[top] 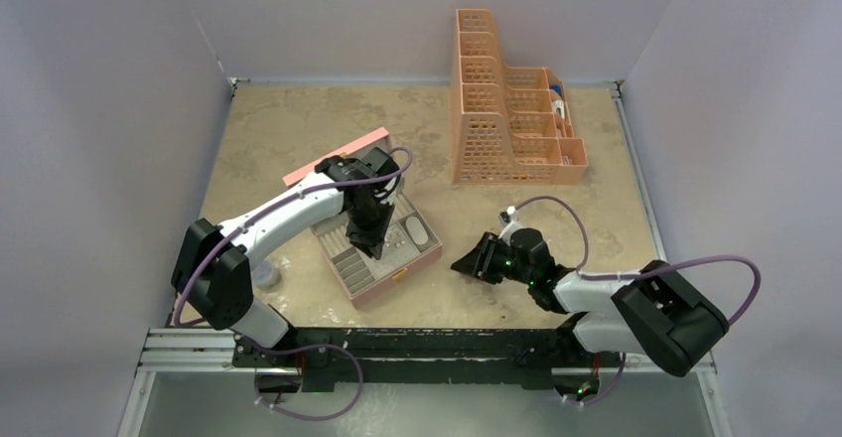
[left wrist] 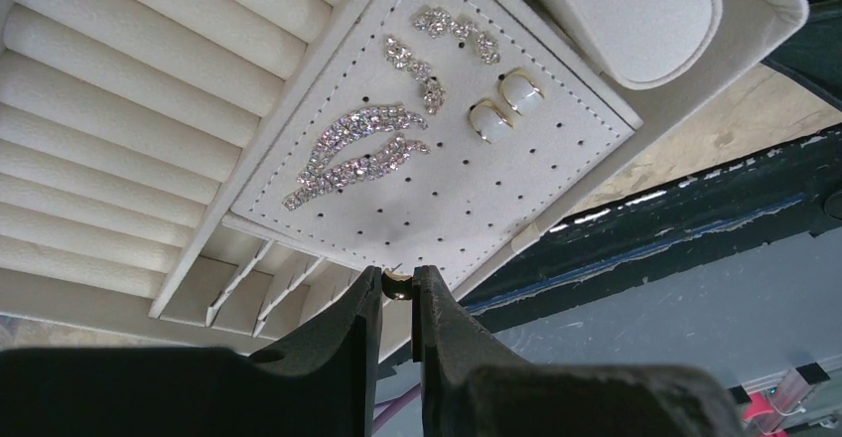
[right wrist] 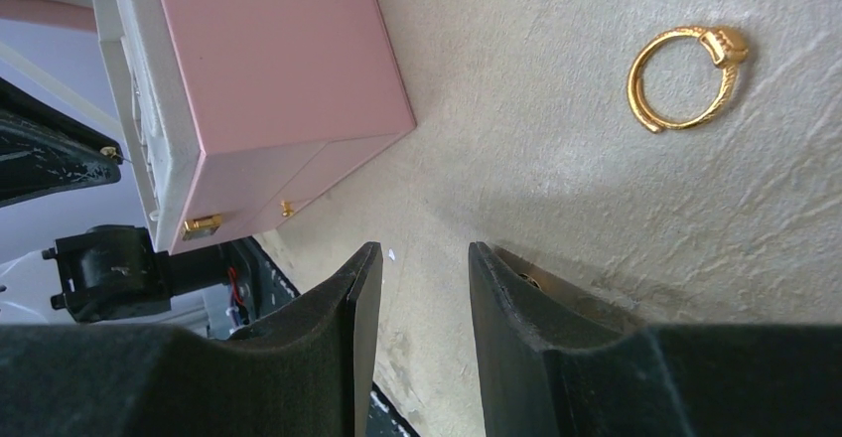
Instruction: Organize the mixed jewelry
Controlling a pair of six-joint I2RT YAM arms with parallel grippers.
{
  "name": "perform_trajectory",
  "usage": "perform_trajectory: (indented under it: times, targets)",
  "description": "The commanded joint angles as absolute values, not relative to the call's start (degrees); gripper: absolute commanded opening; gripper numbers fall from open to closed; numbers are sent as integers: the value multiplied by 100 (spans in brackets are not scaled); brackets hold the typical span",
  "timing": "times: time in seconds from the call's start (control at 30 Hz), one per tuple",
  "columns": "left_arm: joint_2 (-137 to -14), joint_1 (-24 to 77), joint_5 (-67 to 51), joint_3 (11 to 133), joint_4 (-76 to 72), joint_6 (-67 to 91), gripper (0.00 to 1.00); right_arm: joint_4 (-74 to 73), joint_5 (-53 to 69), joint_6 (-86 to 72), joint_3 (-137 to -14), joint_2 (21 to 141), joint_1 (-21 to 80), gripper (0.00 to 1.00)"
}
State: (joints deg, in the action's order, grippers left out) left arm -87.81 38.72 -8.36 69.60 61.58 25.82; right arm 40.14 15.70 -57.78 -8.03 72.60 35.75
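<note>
Left claw [left wrist: 398,288] nipped almost shut on a tiny gold piece [left wrist: 397,280] — just a sliver of gap, the metal caught right at the fingertips. Poised over the near rim of the white pad [left wrist: 477,199] inside the open box [top: 402,276], left of the table's [top: 298,119] middle and toward the near edge. Already pinned on that pad: long crystal earrings [left wrist: 359,149] in sparkling curves, shorter crystal strips above them, and a pair of white-faced hoops [left wrist: 506,104] side by side. Cream rolls [left wrist: 109,129] running along one side of the pad, small slots below.

Right claw [right wrist: 425,258] partly open, gripping nothing, low over bare tabletop just right of the box, close to the near edge. Beyond its fingertips, a gold ring [right wrist: 685,77] flat on the surface — clear of the fingers, well apart from the box's pink wall.

Orange rack [top: 506,109] standing at the far edge, right of centre. Grey disc [top: 266,276] down by the near-left corner, beside the left arm's base.
</note>
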Motion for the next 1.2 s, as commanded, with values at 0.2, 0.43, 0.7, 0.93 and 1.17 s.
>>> perform_trajectory:
  times: [0.2,0.43,0.7,0.93,1.17]
  targets:
    - [-8906,3894,-702,6919,6145,2510,14,4325,1661,-5660,-954,7397,3604,40]
    - [-8920,3894,-699,6900,6108,2479,14,4293,1617,-5676,-936,7371,3604,40]
    - [-8998,3894,-706,6862,6033,2452,14,4259,1567,-5669,-958,7334,3604,40]
    - [-9070,3894,-755,6848,5961,2443,14,4280,1564,-5636,-992,7406,3604,40]
    - [-9024,3894,-649,6882,5961,2476,13,4285,1564,-5617,-1015,7434,3604,40]
